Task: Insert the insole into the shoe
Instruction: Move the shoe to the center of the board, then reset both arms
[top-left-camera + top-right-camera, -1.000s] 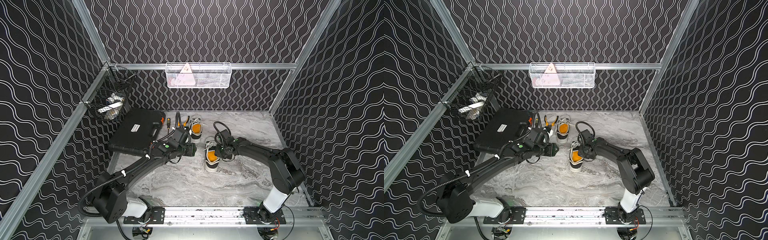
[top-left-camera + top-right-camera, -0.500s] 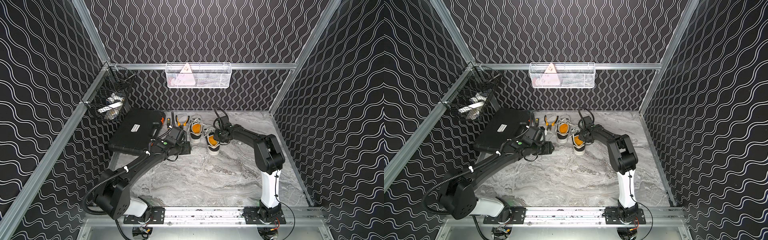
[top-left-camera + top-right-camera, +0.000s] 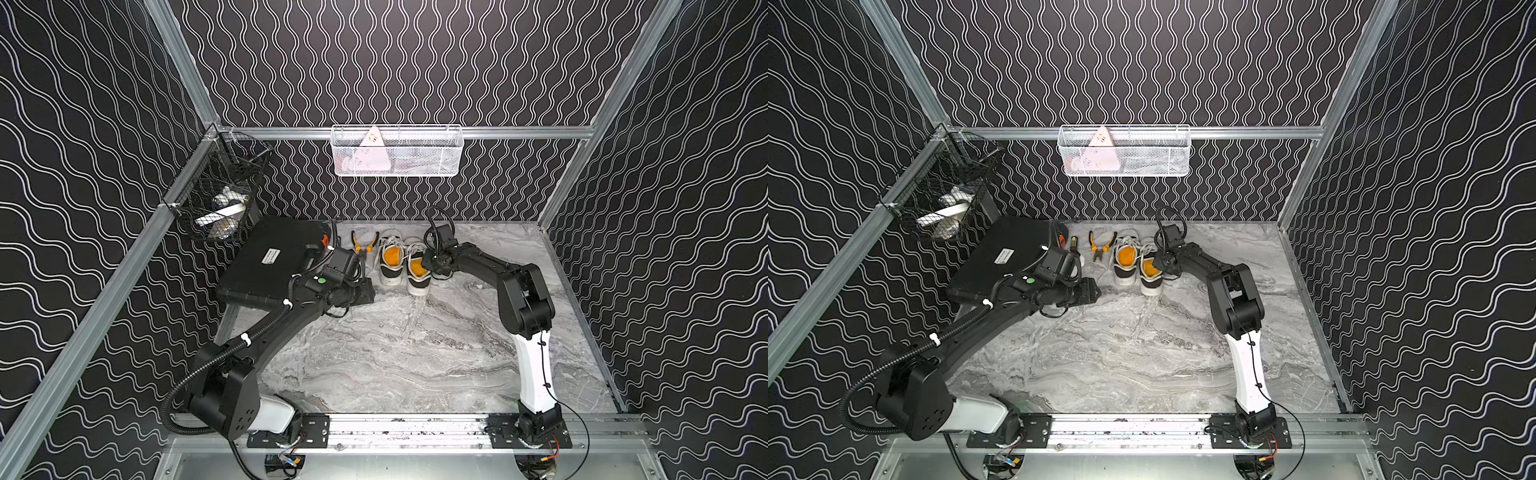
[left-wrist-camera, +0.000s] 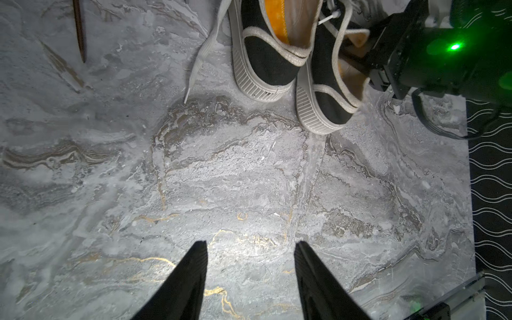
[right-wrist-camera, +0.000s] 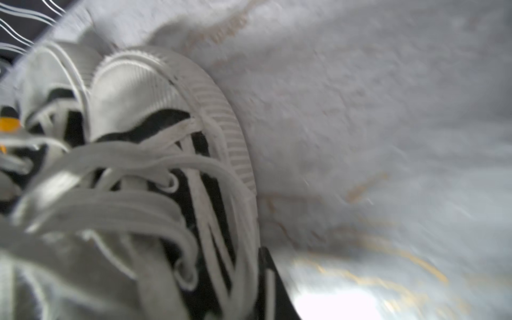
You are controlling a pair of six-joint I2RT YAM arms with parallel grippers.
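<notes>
Your right end effector point(image 3: 432, 262) sits just right of centre in the upper half of both top views, pressed against the collar of the shoe point(image 3: 417, 272) on the right of the pair. The right wrist view is blurred and shows only 1 dark finger point(image 5: 277, 299) beside the sole, so you cannot tell whether it is clamped on the shoe wall or free of it. The orange insole point(image 3: 417, 268) lies inside that shoe, but its front end is hidden under the tongue, so it may not be seated flat. If you pull away with a finger caught under the collar or in the loose laces point(image 5: 116, 194), you will likely drag the shoe or lift the insole back out. If you push harder, the shoe can slide into the second shoe point(image 3: 390, 262) just beside it, which nothing braces. Your left end effector point(image 4: 250, 246) hangs spread and empty over bare tabletop point(image 4: 249, 171), at the lower centre of its wrist frame. It is well short of both heels, so it gives no support.
</notes>
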